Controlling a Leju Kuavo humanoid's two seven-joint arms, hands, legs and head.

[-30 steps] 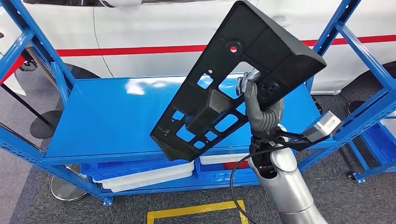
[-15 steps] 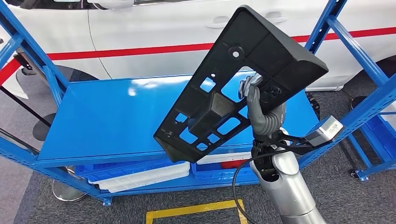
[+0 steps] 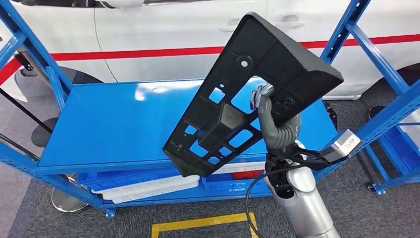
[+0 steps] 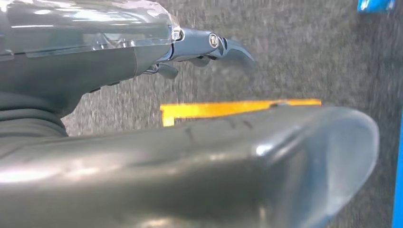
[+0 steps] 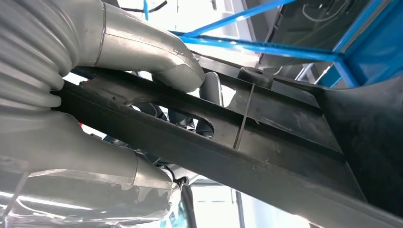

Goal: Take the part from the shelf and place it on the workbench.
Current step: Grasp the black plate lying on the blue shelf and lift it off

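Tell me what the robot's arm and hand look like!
The right arm is a shiny silver tube with a black cable looping beside it. At its wrist sits a black bracket carrying a small grey camera box. The right hand is grey, with a ribbed cover, a thick grey thumb and silvery fingers. The left hand is dark grey under a clear glossy cover.

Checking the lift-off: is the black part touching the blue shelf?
Apart. Head view shows the black part held up by the right hand, clear of the blue shelf.
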